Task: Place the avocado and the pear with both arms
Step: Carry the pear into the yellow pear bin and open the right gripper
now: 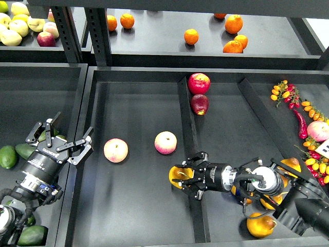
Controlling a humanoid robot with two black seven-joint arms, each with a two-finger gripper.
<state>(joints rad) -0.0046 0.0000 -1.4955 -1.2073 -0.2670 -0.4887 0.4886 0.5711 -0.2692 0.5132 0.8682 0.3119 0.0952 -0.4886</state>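
Observation:
My right gripper [184, 177] is shut on a yellow-orange pear [177, 176] and holds it over the middle tray, just left of the divider [188, 128]. More pears lie at the lower right, one [261, 225] near the front edge and one [291, 165] behind my right arm. My left gripper [70, 135] is open and empty above the wall between the left bin and the middle tray. Green avocados [7, 156] lie in the left bin, left of and below that gripper; another [32, 235] lies near the bottom edge.
Two pink-yellow apples [115, 150] [165, 142] lie in the middle tray's left compartment. Two red apples [199, 83] sit by the far end of the divider. Oranges [233, 23] are on the back shelf. Chillies and small tomatoes [300, 116] fill the right tray.

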